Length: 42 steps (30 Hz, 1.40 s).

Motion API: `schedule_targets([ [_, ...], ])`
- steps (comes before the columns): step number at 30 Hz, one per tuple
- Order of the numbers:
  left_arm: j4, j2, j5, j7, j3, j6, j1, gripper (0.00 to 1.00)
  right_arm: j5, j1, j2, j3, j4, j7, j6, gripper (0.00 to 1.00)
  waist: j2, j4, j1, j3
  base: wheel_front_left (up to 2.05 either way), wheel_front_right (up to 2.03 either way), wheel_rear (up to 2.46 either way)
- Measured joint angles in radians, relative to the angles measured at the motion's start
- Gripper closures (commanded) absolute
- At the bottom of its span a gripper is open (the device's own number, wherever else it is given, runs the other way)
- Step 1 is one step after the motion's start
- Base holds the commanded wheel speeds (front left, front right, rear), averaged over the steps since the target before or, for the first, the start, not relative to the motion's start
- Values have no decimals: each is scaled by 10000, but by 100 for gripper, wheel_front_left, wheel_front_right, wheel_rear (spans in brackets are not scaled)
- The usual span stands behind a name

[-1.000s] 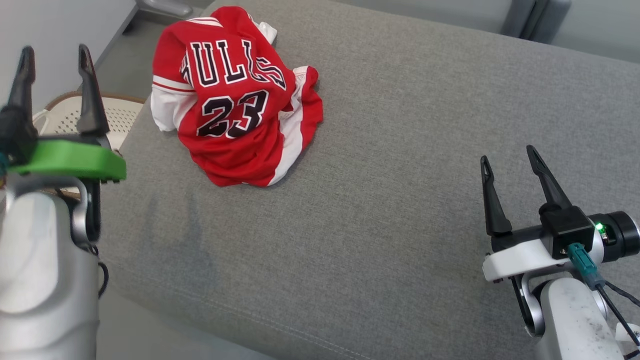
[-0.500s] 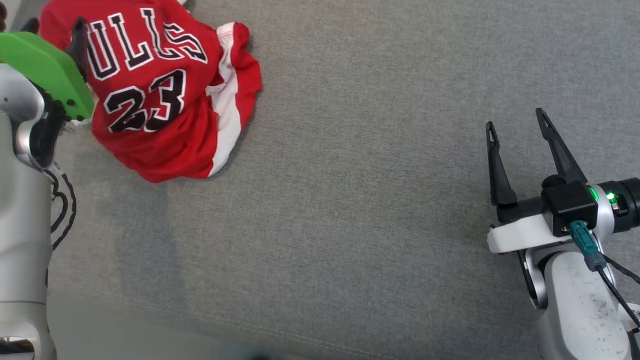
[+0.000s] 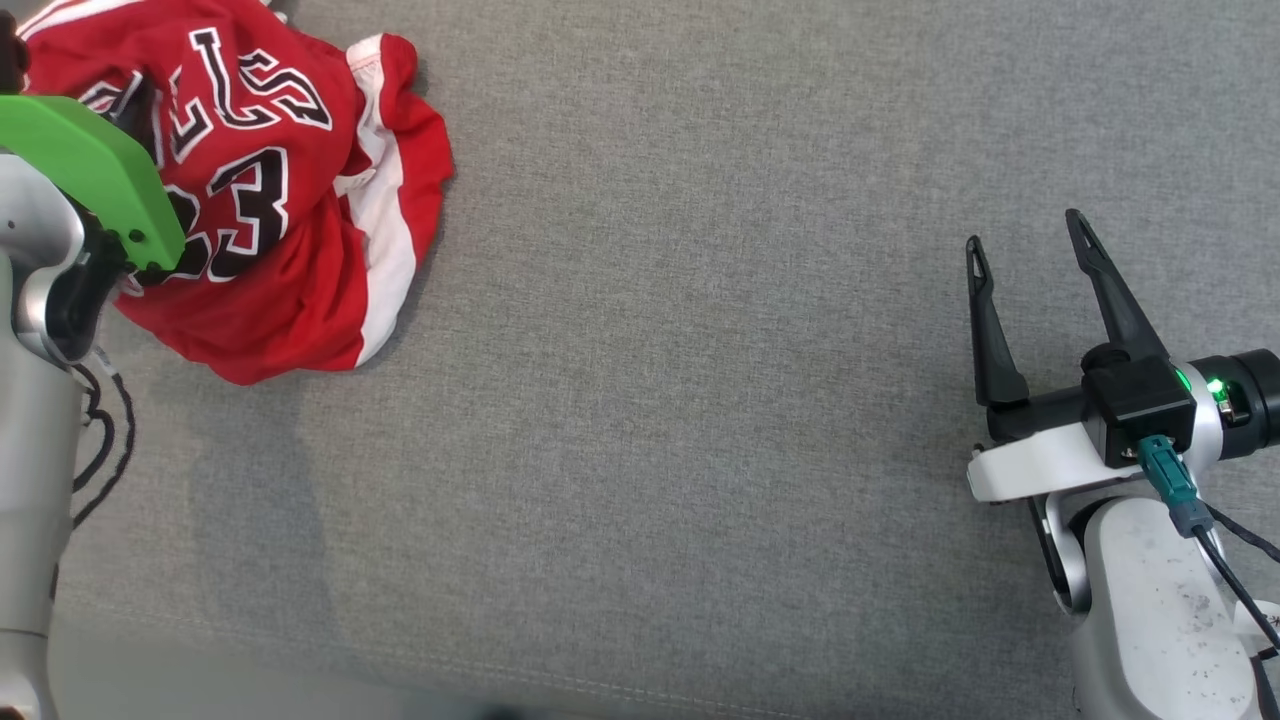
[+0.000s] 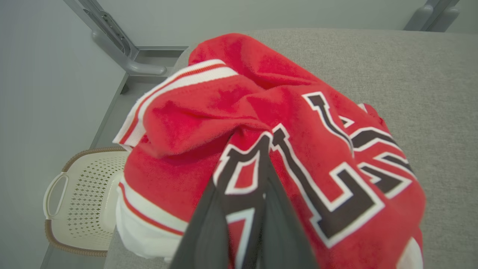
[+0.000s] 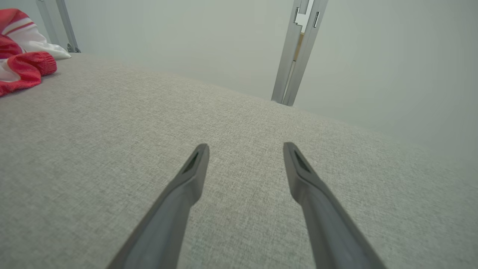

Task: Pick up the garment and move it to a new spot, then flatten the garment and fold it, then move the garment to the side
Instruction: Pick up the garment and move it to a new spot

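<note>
The garment (image 3: pixel 300 250) is a red jersey with white trim and black letters and numbers, lying crumpled at the far left of the grey padded surface (image 3: pixel 700 400). My left gripper (image 3: pixel 130 100), under its green mount, is down on the garment's upper part. In the left wrist view the two dark fingers (image 4: pixel 209 224) have closed on a fold of the red garment (image 4: pixel 209 112), and my left gripper (image 4: pixel 252 145) is shut on it. My right gripper (image 3: pixel 1025 240) hovers open at the right, far from the garment. In the right wrist view, my right gripper (image 5: pixel 244 149) is open over bare fabric and the garment (image 5: pixel 22 67) is at the far left.
A cream perforated basket (image 4: pixel 74 201) stands on the floor past the surface's left edge. Grey metal frame posts (image 5: pixel 295 52) rise against the pale wall behind the surface.
The head camera has shifted. My left gripper has come down onto the garment and closed from open onto a fold of it. The right gripper stays open but has moved lower.
</note>
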<state>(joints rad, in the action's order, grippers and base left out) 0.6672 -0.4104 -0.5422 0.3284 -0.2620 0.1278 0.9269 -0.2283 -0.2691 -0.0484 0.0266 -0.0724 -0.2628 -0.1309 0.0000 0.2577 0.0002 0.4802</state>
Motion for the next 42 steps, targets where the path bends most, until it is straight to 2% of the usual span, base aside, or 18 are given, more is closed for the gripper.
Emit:
schedule_targets([
  [8, -706, -573, 690, -1475, -859, 0, 602, 100, 523, 137, -2, -12, -169, 2, 0, 0, 0, 6, -2, -661, 0, 0, 0],
  [16, -1998, -665, 886, -1760, -2520, 0, 1594, 100, 1221, 462, -2, 117, -268, 2, 0, 0, 0, -347, -2, -1567, 0, 0, 0],
  [22, -2915, -115, 430, -1850, -3517, 10, 2486, 100, 1630, 644, -6, 345, -228, 0, 0, 0, 0, -1146, -2, -1999, 0, 0, 0],
  [27, -3231, 596, -301, -1873, -3662, 12, 3043, 100, 1831, 898, -10, 706, -178, 0, 0, 0, 0, -2082, -2, -2195, 0, 0, 0],
  [34, -2236, 1250, -901, -1906, -3672, -140, 2505, 100, 2182, 995, -13, 1269, -132, 0, 0, 0, 1, -3353, -3, -2215, 0, 0, 0],
  [37, -1150, 1517, -1338, -2268, -3555, -387, 1537, 100, 2284, 987, -19, 1381, -109, 2, 0, 0, 0, -3873, -3, -2107, 0, 0, 0],
  [42, 717, 1561, -1469, -3162, -3400, -723, 322, 100, 2452, 803, -17, 1246, -38, 0, 0, 0, 1, -4420, -2, -1733, 0, 0, 0],
])
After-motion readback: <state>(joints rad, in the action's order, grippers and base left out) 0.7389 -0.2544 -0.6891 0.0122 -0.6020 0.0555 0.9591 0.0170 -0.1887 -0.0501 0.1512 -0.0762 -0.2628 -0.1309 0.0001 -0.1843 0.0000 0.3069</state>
